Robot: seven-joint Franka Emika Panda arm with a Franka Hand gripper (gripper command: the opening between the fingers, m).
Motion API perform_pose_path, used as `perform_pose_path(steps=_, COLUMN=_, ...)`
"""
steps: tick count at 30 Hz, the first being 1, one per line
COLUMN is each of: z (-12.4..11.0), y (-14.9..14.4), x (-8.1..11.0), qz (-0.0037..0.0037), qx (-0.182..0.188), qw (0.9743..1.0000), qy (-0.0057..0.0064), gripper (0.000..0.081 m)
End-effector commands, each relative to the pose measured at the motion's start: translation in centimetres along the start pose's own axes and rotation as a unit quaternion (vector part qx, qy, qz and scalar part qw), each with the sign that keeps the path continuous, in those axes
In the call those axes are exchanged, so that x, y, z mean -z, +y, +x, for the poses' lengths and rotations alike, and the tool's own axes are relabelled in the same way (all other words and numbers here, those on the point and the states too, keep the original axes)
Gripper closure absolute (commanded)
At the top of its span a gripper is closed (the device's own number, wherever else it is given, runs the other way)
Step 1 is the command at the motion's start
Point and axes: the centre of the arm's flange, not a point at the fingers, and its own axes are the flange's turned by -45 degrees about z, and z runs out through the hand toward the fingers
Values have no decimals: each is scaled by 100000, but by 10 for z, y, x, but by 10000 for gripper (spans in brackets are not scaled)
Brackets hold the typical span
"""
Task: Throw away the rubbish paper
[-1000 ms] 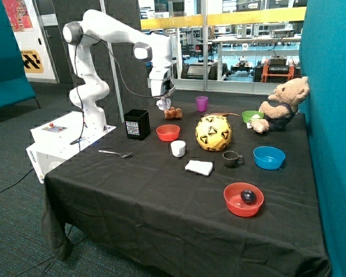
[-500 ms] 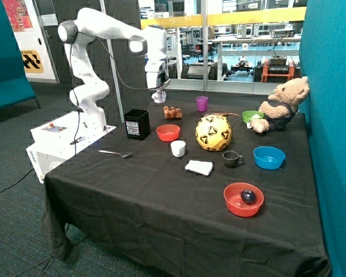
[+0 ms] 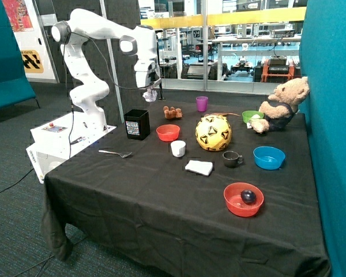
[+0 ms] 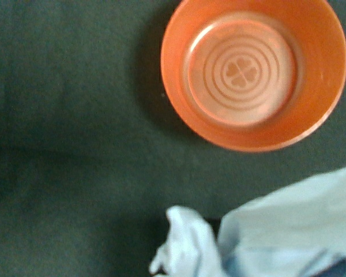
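A crumpled white wad of rubbish paper [image 3: 151, 95] hangs in the air with my gripper [image 3: 150, 91] shut on it. It is well above the table, between the black box [image 3: 137, 124] and the red bowl [image 3: 168, 133]. In the wrist view the paper [image 4: 277, 231] fills the lower corner. The empty orange-red bowl [image 4: 254, 69] lies on the black cloth below it. The black box does not appear in the wrist view.
On the black tablecloth [image 3: 161, 196] lie a spoon [image 3: 115, 153], a white cup [image 3: 177, 148], a folded white cloth [image 3: 199, 167], a yellow ball [image 3: 213, 133], a dark mug [image 3: 231, 158], blue [image 3: 269, 157], green [image 3: 251, 116] and red [image 3: 243, 199] bowls, a purple cup [image 3: 202, 103] and a teddy bear [image 3: 282, 104].
The arm has risen and swung from over the small brown items toward the black box, carrying the paper wad with it.
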Motion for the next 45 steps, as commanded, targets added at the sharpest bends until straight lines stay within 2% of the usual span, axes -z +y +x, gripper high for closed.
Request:
perform_pose_path(steps=1, z=-37, y=13, x=-1, qz=-48, qx=-3196, qw=99949, qy=192, gripper=808)
perform_pose_path(steps=3, z=-47, y=20, x=-1, qz=-45, qx=-4686, qw=99890, qy=193, gripper=808)
perform_pose_path(steps=8, z=-61, y=28, x=-5, qz=-43, qx=-5708, qw=99837, qy=194, gripper=808)
perform_pose_path(steps=10, z=-70, y=33, x=-12, qz=-39, qx=-7830, qw=99693, qy=194, gripper=808)
perform_pose_path(steps=18, z=-92, y=44, x=-27, qz=-38, qx=-8225, qw=99661, qy=195, gripper=808)
perform_pose_path(steps=19, z=-94, y=44, x=-30, qz=-36, qx=-9436, qw=99554, qy=195, gripper=808)
perform_pose_path(steps=21, z=-96, y=45, x=-32, qz=-37, qx=-8844, qw=99608, qy=195, gripper=808)
perform_pose_path(steps=23, z=-97, y=45, x=-35, qz=-36, qx=-9632, qw=99535, qy=195, gripper=808)
perform_pose_path(steps=25, z=-97, y=46, x=-36, qz=-39, qx=-8189, qw=99664, qy=195, gripper=808)
perform_pose_path(steps=26, z=-97, y=48, x=-36, qz=-43, qx=-6144, qw=99811, qy=194, gripper=808)
perform_pose_path(steps=27, z=-97, y=47, x=-40, qz=-35, qx=-9767, qw=99522, qy=195, gripper=808)
perform_pose_path(steps=28, z=-97, y=48, x=-44, qz=-38, qx=-8348, qw=99651, qy=195, gripper=808)
perform_pose_path(steps=29, z=-97, y=48, x=-47, qz=-35, qx=-10010, qw=99498, qy=195, gripper=808)
perform_pose_path(steps=31, z=-96, y=49, x=-55, qz=-33, qx=-11003, qw=99393, qy=196, gripper=808)
perform_pose_path(steps=32, z=-96, y=50, x=-60, qz=-36, qx=-9652, qw=99533, qy=195, gripper=808)
perform_pose_path(steps=33, z=-96, y=50, x=-64, qz=-34, qx=-10442, qw=99453, qy=195, gripper=808)
perform_pose_path(steps=37, z=-97, y=50, x=-76, qz=-34, qx=-10391, qw=99459, qy=195, gripper=808)
perform_pose_path(steps=45, z=-88, y=47, x=-79, qz=-35, qx=-9951, qw=99503, qy=195, gripper=808)
